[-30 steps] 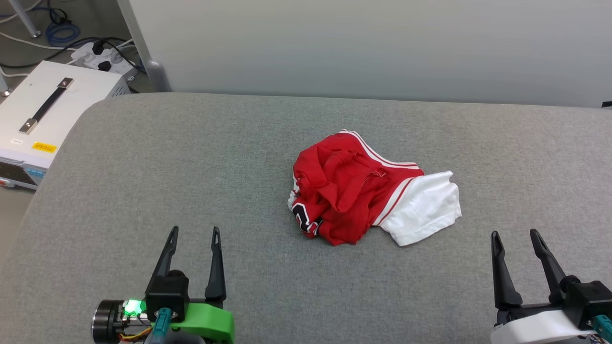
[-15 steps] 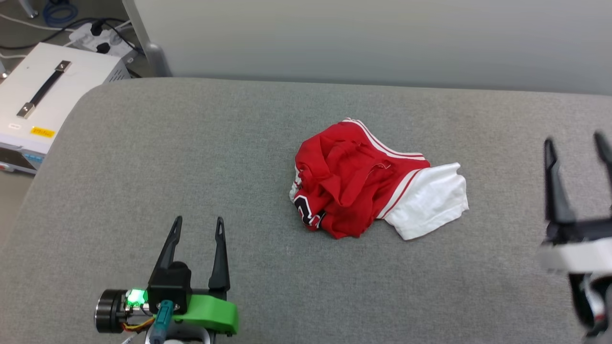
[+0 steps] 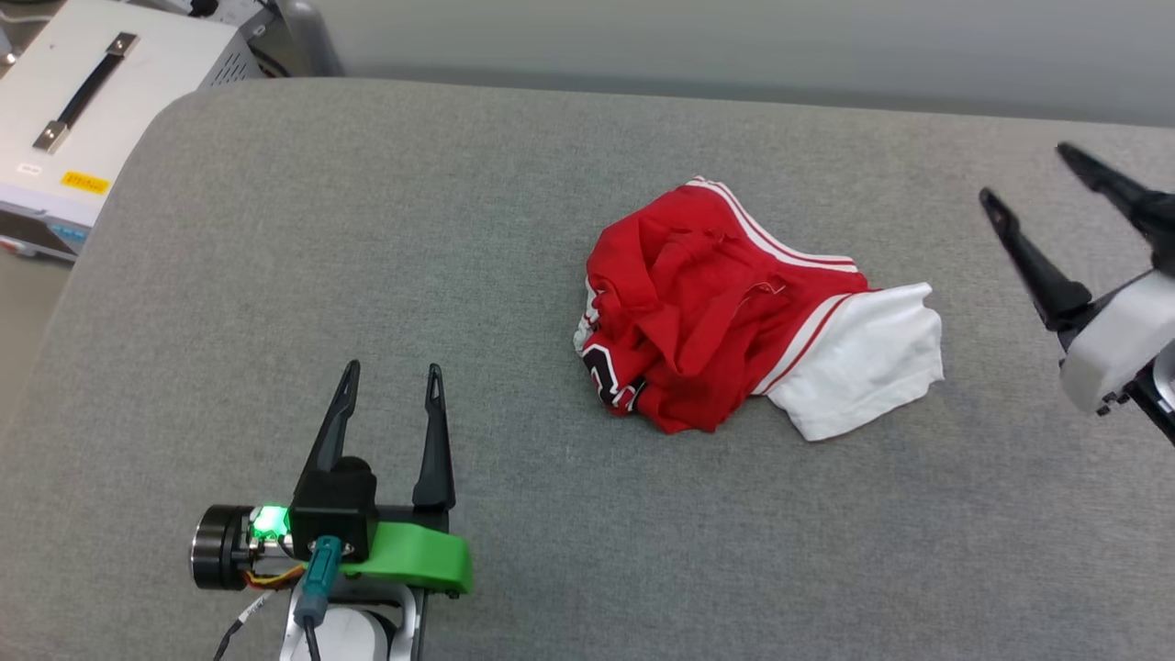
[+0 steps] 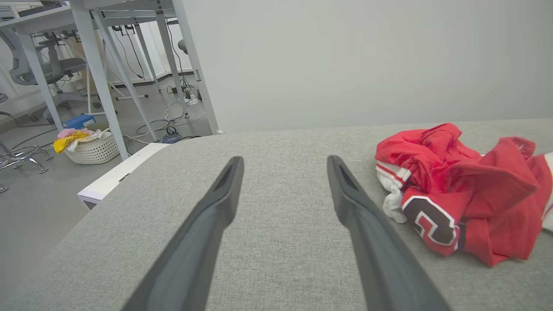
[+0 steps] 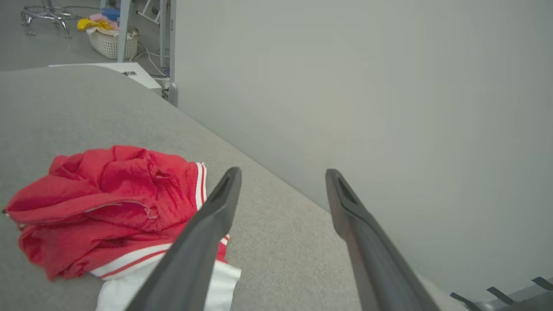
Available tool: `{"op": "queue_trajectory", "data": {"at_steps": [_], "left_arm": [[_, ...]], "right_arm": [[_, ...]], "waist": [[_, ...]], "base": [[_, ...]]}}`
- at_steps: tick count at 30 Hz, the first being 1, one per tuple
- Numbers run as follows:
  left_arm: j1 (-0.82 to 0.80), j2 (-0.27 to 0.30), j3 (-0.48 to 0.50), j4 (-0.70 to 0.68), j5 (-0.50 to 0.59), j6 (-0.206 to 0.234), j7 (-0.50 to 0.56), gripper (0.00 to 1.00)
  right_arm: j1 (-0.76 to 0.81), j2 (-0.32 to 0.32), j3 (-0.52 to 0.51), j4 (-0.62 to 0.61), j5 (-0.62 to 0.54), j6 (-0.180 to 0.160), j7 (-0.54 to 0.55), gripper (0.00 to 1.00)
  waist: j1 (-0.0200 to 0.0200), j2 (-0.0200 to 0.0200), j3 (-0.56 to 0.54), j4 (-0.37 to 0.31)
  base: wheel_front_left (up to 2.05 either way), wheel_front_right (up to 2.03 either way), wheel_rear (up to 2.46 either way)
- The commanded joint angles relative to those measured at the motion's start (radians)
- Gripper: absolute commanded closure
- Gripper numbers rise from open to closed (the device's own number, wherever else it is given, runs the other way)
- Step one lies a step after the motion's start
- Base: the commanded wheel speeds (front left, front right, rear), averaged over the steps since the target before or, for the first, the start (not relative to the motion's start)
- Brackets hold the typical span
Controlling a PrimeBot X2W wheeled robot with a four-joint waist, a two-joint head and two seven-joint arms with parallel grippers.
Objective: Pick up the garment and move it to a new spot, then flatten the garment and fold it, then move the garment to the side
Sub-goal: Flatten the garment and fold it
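The garment point(image 3: 734, 340) lies in a crumpled heap near the middle of the grey table point(image 3: 367, 229). It is mostly red folds, with a white sleeve spilling out on the robot's right and a scrap of the black print showing at the near left edge. The heap has the same shape as a second ago. Its small shift in the head view comes from the camera tipping, not from the cloth moving.

The right gripper point(image 3: 1025, 172) is what has moved. It was low at the near right with its fingers pointing straight ahead. It is now out beside the garment's right side, well apart from it, and its fingers slant inward toward the heap. Its jaws are spread wide with nothing between them. How high it hangs above the table is hard to judge.

The left gripper point(image 3: 393, 370) stays at the near left, also gaping and empty.

This looks like the start of the reach for the first pick-up. No cloth has been touched yet.
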Motion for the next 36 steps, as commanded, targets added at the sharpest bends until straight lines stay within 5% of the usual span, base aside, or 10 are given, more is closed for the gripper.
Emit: {"op": "queue_trajectory", "data": {"at_steps": [1,8,13,30,31,32,33,36], "left_arm": [[-0.024,-0.006,0.000,-0.007,0.010,-0.001,-0.006,0.00],[-0.062,-0.017,-0.010,-0.024,0.015,0.003,-0.006,0.00],[-0.097,-0.025,-0.028,-0.040,0.016,0.012,-0.006,0.00],[-0.159,-0.038,-0.075,-0.037,-0.005,0.046,-0.006,0.00],[-0.157,-0.038,-0.073,-0.038,-0.005,0.045,-0.006,0.00],[-0.155,-0.038,-0.072,-0.038,-0.004,0.044,-0.006,0.00],[-0.153,-0.038,-0.070,-0.038,-0.003,0.043,-0.006,0.00],[-0.148,-0.038,-0.067,-0.032,0.001,0.037,-0.006,0.00]], "right_arm": [[-0.032,-0.035,0.039,-0.003,0.054,-0.001,0.058,0.00],[-0.134,-0.188,0.266,-0.034,0.321,-0.001,0.453,0.00],[-0.201,-0.218,0.346,-0.009,0.411,-0.001,0.595,0.00],[-0.268,-0.168,0.663,0.199,0.454,-0.001,0.581,0.00],[-0.271,-0.166,0.672,0.206,0.462,-0.001,0.562,0.06],[-0.275,-0.165,0.678,0.210,0.467,-0.001,0.545,0.60],[-0.282,-0.165,0.684,0.214,0.471,-0.001,0.520,1.00],[-0.304,-0.164,0.689,0.220,0.476,-0.001,0.444,1.00]], "waist": [[0.0000,-0.0001,0.023,0.015],[0.0000,-0.0001,0.087,0.045],[0.0000,-0.0001,0.150,0.074],[0.0000,-0.0001,0.246,0.131],[0.0000,-0.0001,0.240,0.127],[0.0000,-0.0001,0.235,0.124],[0.0000,-0.0001,0.230,0.119],[0.0000,-0.0001,0.207,0.106]], "base": [[0.00,0.00,0.00],[0.00,0.00,0.00],[0.00,0.00,0.00],[0.00,0.00,0.00],[0.00,0.00,0.00],[0.00,0.00,0.00],[0.00,0.00,0.00],[0.00,0.00,0.00]]}}
